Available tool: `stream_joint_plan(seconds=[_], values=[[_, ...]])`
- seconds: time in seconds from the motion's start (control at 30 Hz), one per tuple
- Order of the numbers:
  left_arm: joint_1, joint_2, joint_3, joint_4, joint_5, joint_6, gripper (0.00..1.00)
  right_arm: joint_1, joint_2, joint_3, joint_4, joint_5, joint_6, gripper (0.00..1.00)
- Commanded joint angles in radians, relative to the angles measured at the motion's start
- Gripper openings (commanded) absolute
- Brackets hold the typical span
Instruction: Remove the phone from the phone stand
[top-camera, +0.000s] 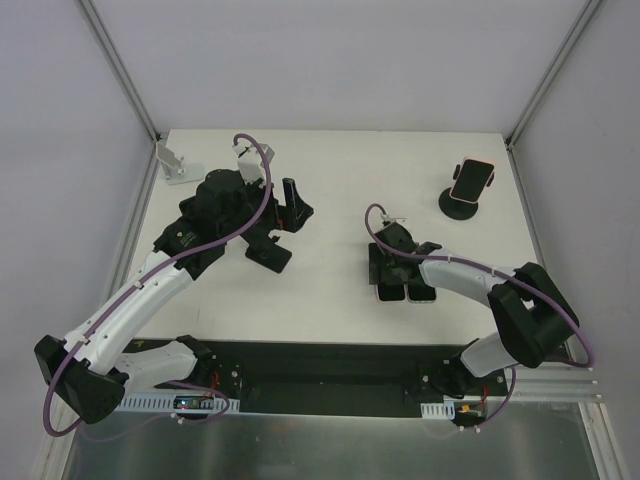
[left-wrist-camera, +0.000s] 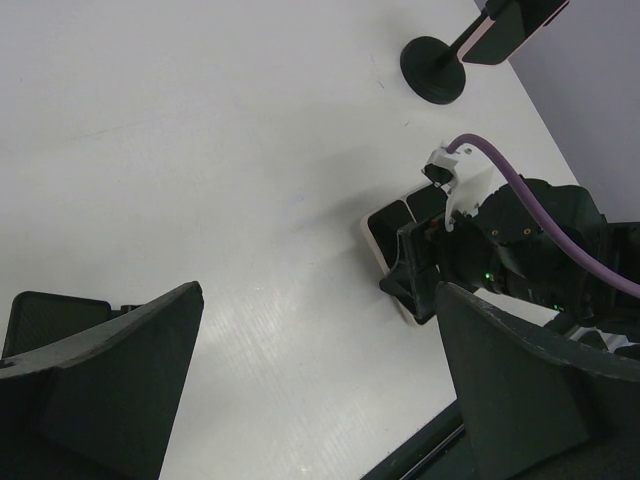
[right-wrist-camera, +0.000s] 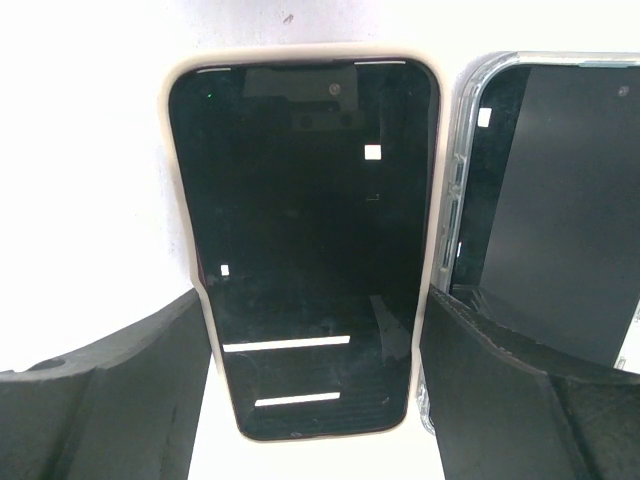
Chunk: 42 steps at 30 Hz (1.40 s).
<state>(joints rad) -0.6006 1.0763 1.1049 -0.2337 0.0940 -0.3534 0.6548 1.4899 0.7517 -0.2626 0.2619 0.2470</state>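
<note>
Top external view: the left fingers (left-wrist-camera: 100, 390) gape wide over the counter (top-camera: 330, 160), holding nothing. Mid-counter, the right fingers (right-wrist-camera: 100, 400) stand apart astride a cream-cased phone (right-wrist-camera: 310, 250) lying flat beside a clear-cased phone (right-wrist-camera: 560, 200), likely a set-down spot. Near the far right corner, the pink-cased phone (top-camera: 471, 178) leans in its black round-based phone stand (top-camera: 458, 205).

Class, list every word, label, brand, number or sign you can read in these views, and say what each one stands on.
None: no view holds any text that can be read.
The cream-cased phone and the clear-cased phone lie flat with dark screens that show only bright reflections.
The pink-cased phone on the phone stand is too small to show any marking.
</note>
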Motion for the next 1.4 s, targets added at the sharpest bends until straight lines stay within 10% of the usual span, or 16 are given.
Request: stream_joint_plan(seconds=[0.0, 0.93, 1.37], values=[[0.007, 0.002, 0.035, -0.004, -0.016, 0.014, 0.99, -0.007, -0.006, -0.012, 0.025, 0.016, 0.04, 0.66], [0.018, -0.001, 0.032, -0.021, -0.04, 0.011, 0.99, 0.035, -0.143, -0.012, -0.023, 0.046, 0.051, 0.93], [0.3, -0.047, -0.111, -0.085, 0.114, 0.002, 0.99, 0.039, -0.555, -0.212, 0.429, -0.065, -0.124, 0.96]])
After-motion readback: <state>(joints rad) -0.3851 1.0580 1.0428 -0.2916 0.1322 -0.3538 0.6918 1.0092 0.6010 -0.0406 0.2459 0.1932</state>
